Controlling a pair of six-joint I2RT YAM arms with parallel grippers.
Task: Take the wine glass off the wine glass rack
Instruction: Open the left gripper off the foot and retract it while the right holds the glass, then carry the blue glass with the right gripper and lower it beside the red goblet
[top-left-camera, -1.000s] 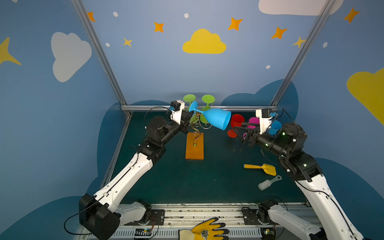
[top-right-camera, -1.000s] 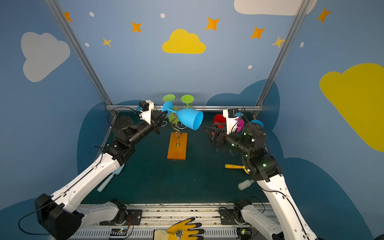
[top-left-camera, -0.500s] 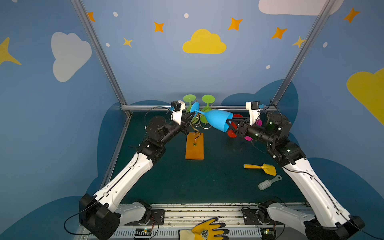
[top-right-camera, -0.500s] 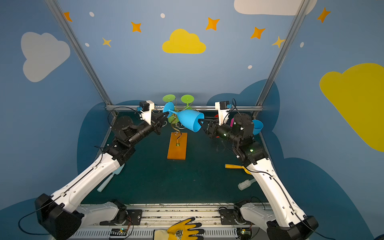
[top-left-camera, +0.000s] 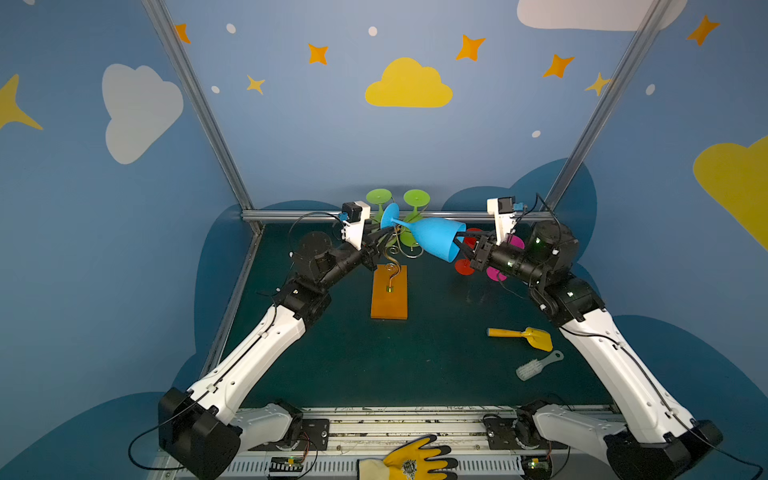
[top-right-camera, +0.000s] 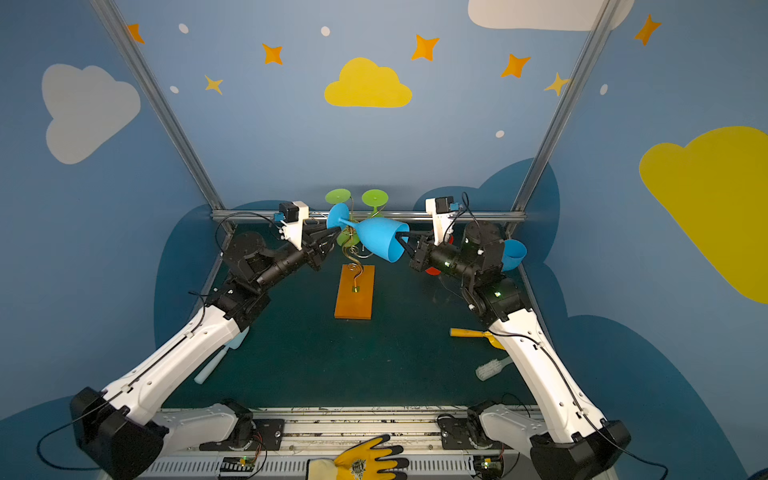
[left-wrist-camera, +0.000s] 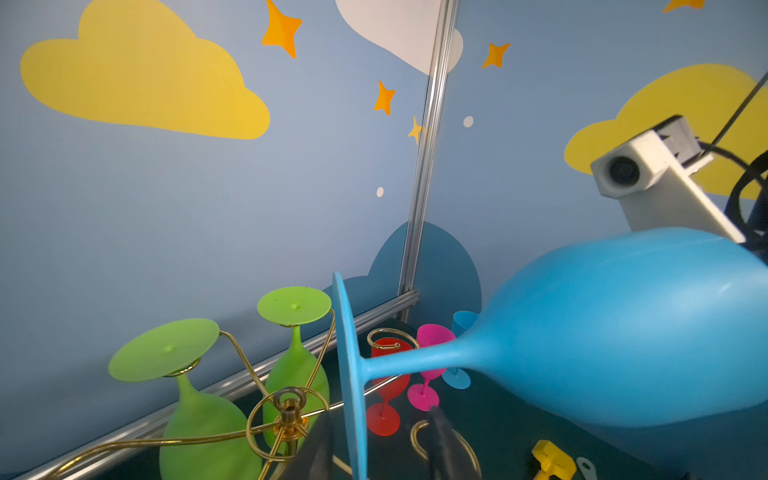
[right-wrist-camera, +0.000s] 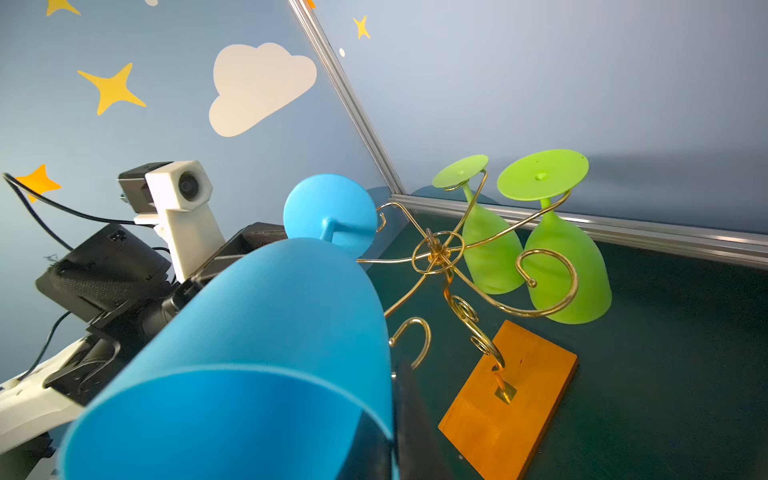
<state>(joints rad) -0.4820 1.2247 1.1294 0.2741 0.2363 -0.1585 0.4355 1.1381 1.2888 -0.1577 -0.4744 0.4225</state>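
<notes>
Two grippers meet on one blue wine glass (top-left-camera: 436, 244), which lies on its side in the air at the centre of both top views. It is above the far end of the wine glass rack (top-left-camera: 389, 301), foot to the left and mouth to the right. The right gripper (top-left-camera: 460, 246) has its jaws pinched on the bowl's rim, one finger inside and one outside. The left gripper (top-left-camera: 380, 241) has its jaws parted with the foot disc between them; whether a finger touches the disc I cannot tell. I judge the step to be a handover, with the glass off its hook but not yet clear of the rack. The next move calls for the left jaws to back away from the foot. The right arm can then carry the glass rightward and set it on the worktop (top-left-camera: 353, 365), slowly, since a rim pinch on a smooth bowl looks a weak hold. Nearest, at the bottom edge, lies a yellow glove (top-left-camera: 411, 463). Farther in, at lower right, are a white brush (top-left-camera: 536, 366) and a yellow scoop (top-left-camera: 524, 336), and at lower left a pale blue spatula (top-right-camera: 220, 357). A gold wire tip (right-wrist-camera: 380, 220) sits just beside the foot and could snag it. Two green glasses (right-wrist-camera: 569, 274) hang upside down on the rack's far arms. A red glass (left-wrist-camera: 386, 382), a magenta glass (left-wrist-camera: 428, 374) and a small blue glass (top-right-camera: 514, 254) stand by the right gripper, crowding the likeliest landing spot.
</notes>
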